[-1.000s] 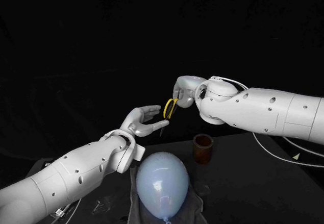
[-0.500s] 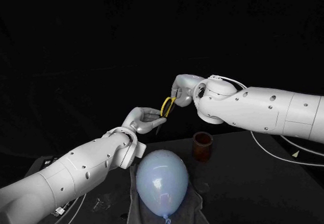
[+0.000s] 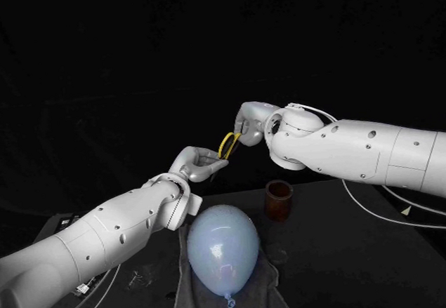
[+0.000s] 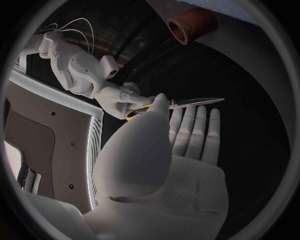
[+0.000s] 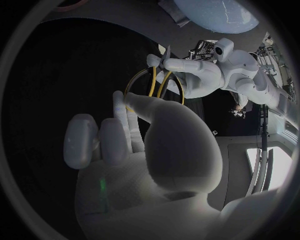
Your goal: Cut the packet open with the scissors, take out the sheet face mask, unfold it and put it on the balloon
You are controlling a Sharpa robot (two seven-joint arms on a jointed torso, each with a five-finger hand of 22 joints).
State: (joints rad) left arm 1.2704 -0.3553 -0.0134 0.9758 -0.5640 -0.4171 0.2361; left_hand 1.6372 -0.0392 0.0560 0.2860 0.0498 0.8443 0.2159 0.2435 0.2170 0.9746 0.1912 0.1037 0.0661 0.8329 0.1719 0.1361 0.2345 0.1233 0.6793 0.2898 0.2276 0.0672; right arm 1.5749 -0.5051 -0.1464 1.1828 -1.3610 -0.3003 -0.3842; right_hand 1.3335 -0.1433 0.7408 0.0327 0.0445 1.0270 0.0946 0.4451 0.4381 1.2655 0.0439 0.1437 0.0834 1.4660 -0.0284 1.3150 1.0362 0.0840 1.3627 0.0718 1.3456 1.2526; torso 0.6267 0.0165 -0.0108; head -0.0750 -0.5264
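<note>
My right hand point(image 3: 251, 122) grips the scissors point(image 3: 227, 144) by their yellow loops, well above the table point(image 3: 371, 257). The grey blades point(image 4: 197, 102) lie together, narrow and pointed, reaching across my left hand point(image 3: 196, 163). Its fingers curl around them, but my thumb hides the contact, so I cannot tell whether it grips. The pale blue balloon point(image 3: 224, 247) lies below.

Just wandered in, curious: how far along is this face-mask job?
Early. The scissors are picked up: right robot hand holds the yellow handles, left robot hand is at the blades. To do: cutting the packet, unfolding the mask; the balloon lies bare.
</note>
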